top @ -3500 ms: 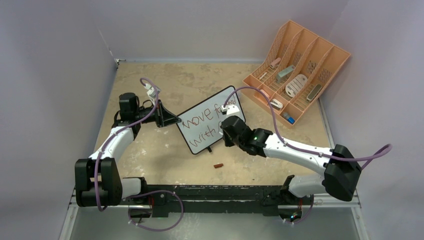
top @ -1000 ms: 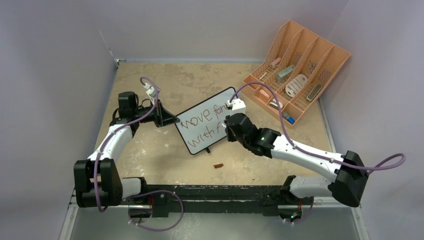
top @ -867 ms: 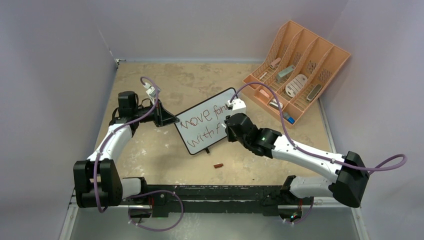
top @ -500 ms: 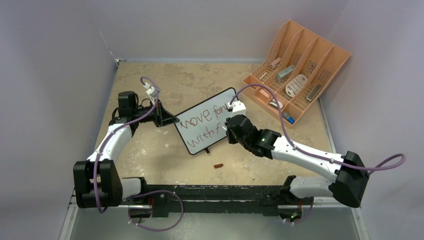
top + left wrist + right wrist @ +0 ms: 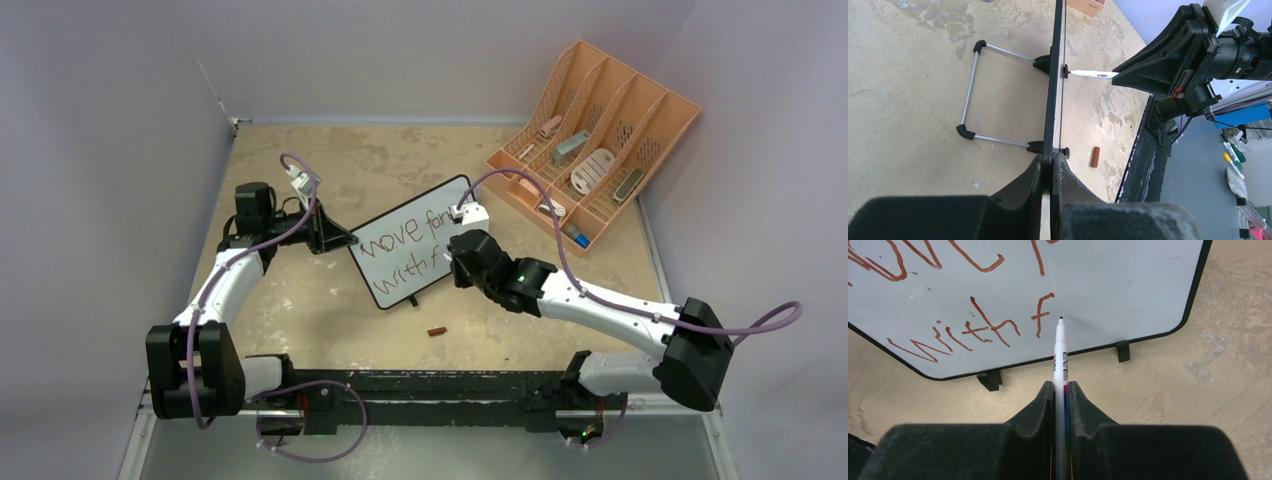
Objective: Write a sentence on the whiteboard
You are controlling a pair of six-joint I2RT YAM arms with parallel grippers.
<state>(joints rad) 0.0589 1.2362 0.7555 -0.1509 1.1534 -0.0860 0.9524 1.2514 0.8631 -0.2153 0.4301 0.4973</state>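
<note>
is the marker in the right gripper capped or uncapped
Uncapped: the thin white marker shows a bare dark tip by the black-framed white whiteboard; a small reddish-brown cap-like cylinder lies loose nearby.

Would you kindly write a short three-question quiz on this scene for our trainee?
1. True or false: the left end effector grips the whiteboard by its edge.
2. What does the right end effector hold?
3. The last letter on the board's lower line is: A) h B) f C) d
Key: 1 true; 2 a marker; 3 B.
</note>
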